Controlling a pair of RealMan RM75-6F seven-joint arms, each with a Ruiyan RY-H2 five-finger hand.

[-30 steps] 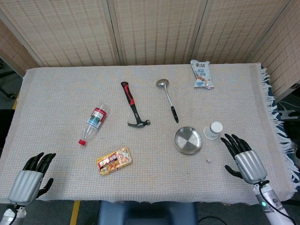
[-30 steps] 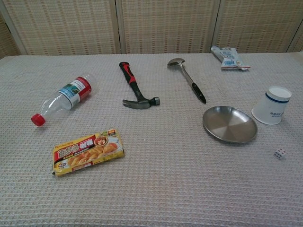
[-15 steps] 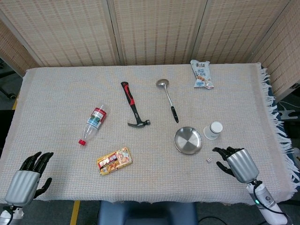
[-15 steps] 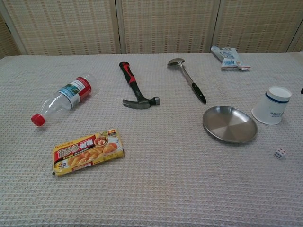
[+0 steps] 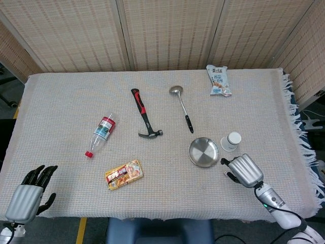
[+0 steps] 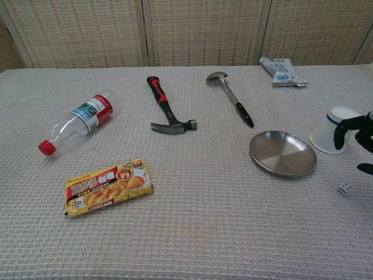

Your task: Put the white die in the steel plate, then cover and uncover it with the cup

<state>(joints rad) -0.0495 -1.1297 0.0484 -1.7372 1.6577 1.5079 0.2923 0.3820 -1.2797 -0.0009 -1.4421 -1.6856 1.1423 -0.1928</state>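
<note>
1. The counter (image 5: 61, 91) is covered by a woven cloth, and everything lies spread out on it so you can reach each thing.
2. Far from your job lie a claw hammer (image 6: 166, 108), a plastic bottle (image 6: 78, 119), a steel ladle (image 6: 233, 96), a yellow food box (image 6: 109, 188) and a snack bag (image 6: 281, 71).
3. Your right robot hand (image 5: 244, 170) hangs over the white die (image 6: 344, 189), fingers (image 6: 344, 129) curled down, holding nothing yet. I think you are set to pick it up.
4. Your left robot hand (image 5: 26, 195) waits at the near left edge, fingers apart, holding nothing.
5. The steel plate (image 6: 283, 153) sits empty, just left of the die.
6. The white paper cup (image 6: 332, 131) stands upside down beside the plate, ready to cover.
7. The die is tiny and lies on the cloth near the plate, so pinch gently.
</note>
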